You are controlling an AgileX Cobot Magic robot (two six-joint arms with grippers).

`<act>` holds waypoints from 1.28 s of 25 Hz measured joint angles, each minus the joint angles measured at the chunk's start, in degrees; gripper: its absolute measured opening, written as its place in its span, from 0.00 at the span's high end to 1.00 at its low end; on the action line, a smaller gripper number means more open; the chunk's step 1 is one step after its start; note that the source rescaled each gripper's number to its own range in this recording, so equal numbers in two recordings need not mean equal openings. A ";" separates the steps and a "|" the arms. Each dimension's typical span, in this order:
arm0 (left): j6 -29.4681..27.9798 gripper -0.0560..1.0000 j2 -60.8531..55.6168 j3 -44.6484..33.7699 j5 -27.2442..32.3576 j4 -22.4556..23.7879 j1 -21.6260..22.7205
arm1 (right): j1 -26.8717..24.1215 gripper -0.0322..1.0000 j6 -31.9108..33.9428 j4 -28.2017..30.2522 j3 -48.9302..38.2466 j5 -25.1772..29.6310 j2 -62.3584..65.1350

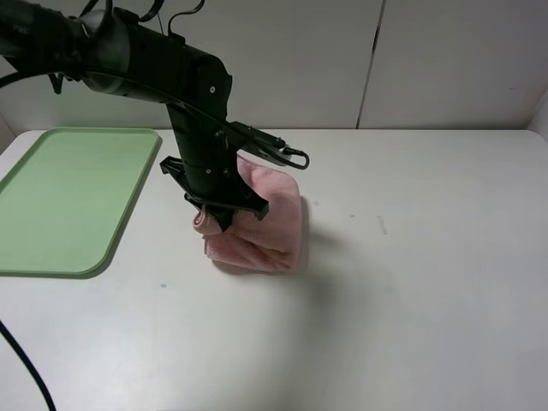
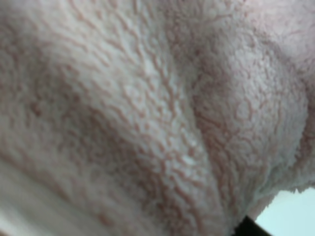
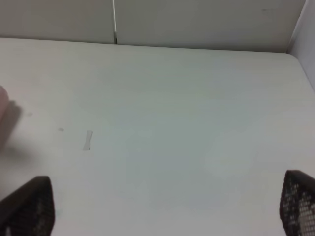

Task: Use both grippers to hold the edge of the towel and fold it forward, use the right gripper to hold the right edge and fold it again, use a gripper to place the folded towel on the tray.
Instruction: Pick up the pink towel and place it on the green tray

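Left gripper (image 1: 224, 216) is down on the towel (image 1: 267, 221), clamped into the near-left corner of the folded bundle; you can see pink plush bunched up right at the black fingers, and the left wrist view is nothing but terry pile pressed close, so that reads as a firm pinch on the cloth. The towel itself sits on the white table (image 1: 411, 282) as a compact folded pad, looking as if both folds are done, its left end puckered up into the grip while the rest lies on the table.

Moving outward: the tray (image 1: 51, 201) lies to the left of the towel, well apart from it, flat on the table with its long axis running away from the camera. So the carry looks like a plain sideways move to the left, and the left arm is plainly the nearer one.

The right gripper (image 3: 162, 216) is nowhere in the high view. Its own wrist camera shows the two dark fingertips spread wide with only bare table between them, and a sliver of pink at the picture's edge. It holds nothing and hangs clear of the action.
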State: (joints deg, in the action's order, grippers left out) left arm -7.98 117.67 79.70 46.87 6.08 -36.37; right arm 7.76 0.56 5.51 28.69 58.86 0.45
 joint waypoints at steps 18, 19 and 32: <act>0.00 0.78 -3.60 -0.17 5.77 5.96 9.98 | 0.00 0.00 0.00 0.00 0.00 -0.05 0.00; 0.00 0.78 -4.61 -0.17 6.07 6.00 10.48 | 0.00 0.00 0.00 0.00 0.00 -0.05 0.00; 0.96 0.78 -9.94 -0.75 9.44 9.29 19.36 | 0.00 0.00 0.00 0.00 0.00 -0.05 0.00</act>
State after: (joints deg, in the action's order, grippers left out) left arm -7.02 107.72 78.95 56.31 15.37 -17.00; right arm 7.76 0.56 5.51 28.69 58.81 0.45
